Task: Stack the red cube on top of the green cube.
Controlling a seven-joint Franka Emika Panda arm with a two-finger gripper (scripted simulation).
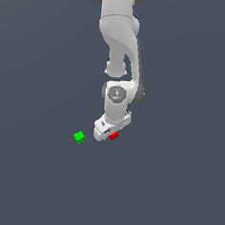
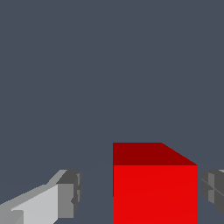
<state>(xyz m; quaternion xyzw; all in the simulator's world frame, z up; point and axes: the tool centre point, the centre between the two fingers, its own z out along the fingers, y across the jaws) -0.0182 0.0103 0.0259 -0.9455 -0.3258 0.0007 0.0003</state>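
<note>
Red cube sits between the open claw's fingers

Red cube point(image 2: 155, 188) fills the near part of your wrist view, its bright front face square to the camera and its darker top face showing above it. You have one finger point(image 2: 65, 194) of the claw point(image 2: 140, 192) on one side of it, with a clear strip of grey surface showing between the pad and the cube. The other finger point(image 2: 213, 188) stands just beside the opposite face; a thin gap seems to separate them, though you cannot tell for sure at that edge of the picture. So your claw is spread wider than the cube and is not pinching it.

From the exterior view, you see the white arm point(image 1: 121, 43) reaching down from the top of the picture, its wrist tilted, with the claw point(image 1: 105, 133) low at the cube. Only a small part of the red cube point(image 1: 114, 135) peeks out at the claw's side toward the exterior view's right.

Your green cube point(image 1: 79, 136) lies alone on the flat dark grey surface point(image 1: 175, 186), toward the exterior view's left of the claw, near it but plainly apart, with nothing on top of it. It does not show in the wrist view
</note>
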